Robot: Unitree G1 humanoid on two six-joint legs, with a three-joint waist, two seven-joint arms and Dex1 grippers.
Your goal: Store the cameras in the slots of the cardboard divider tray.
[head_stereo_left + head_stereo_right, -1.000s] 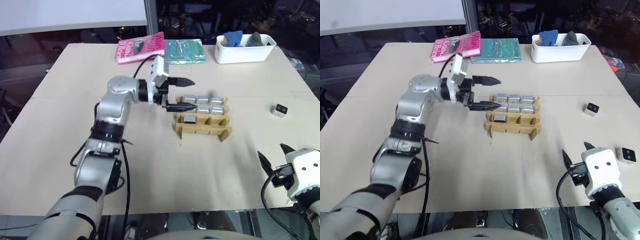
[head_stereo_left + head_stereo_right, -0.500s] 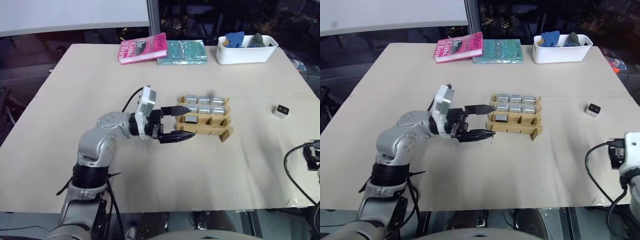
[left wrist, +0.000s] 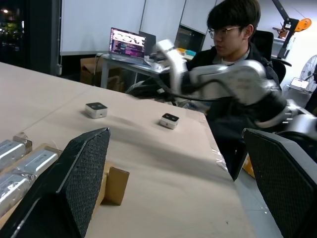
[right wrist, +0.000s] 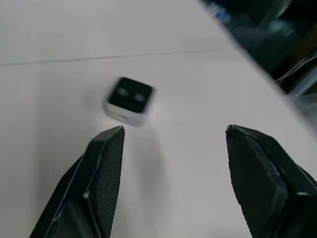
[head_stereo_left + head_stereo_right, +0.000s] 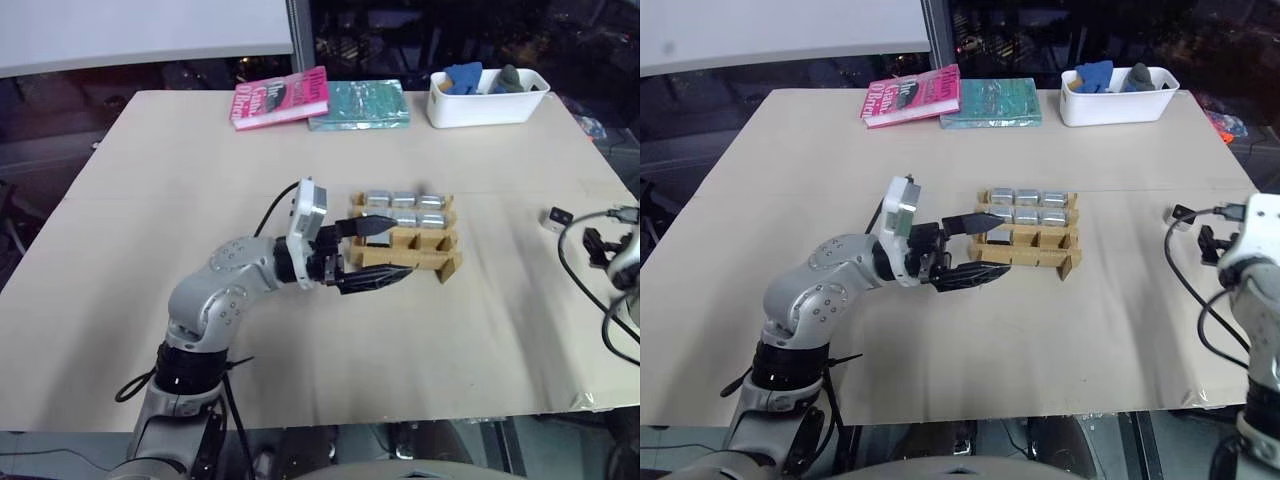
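The cardboard tray (image 5: pixel 405 236) sits near the centre of the table (image 5: pixel 150 190), with six silver cameras (image 5: pixel 404 209) filling its two far rows; one more appears to occupy a slot in the next row, though the left claw partly hides it. The rest of that row looks empty. The left claw (image 5: pixel 376 254) hangs at the tray's 9 o'clock edge, fingers spread wide with nothing between them, one finger over the tray's near corner and the other just in front of it. A careless sweep from this position could catch the cardboard wall and shove or tip the light tray, spilling stored cameras. The right claw (image 4: pixel 171 148) points at a loose camera (image 4: pixel 130 100) lying dark face up at roughly 3 o'clock from the tray, well apart from it; the fingers are parted and empty. The camera sits off-centre, nearer one finger, so closing without correction could knock it aside or pinch only a corner. A second loose camera (image 3: pixel 169 120) lies nearby and could be bumped. A person (image 3: pixel 233 44) sits close beyond the table's right edge.
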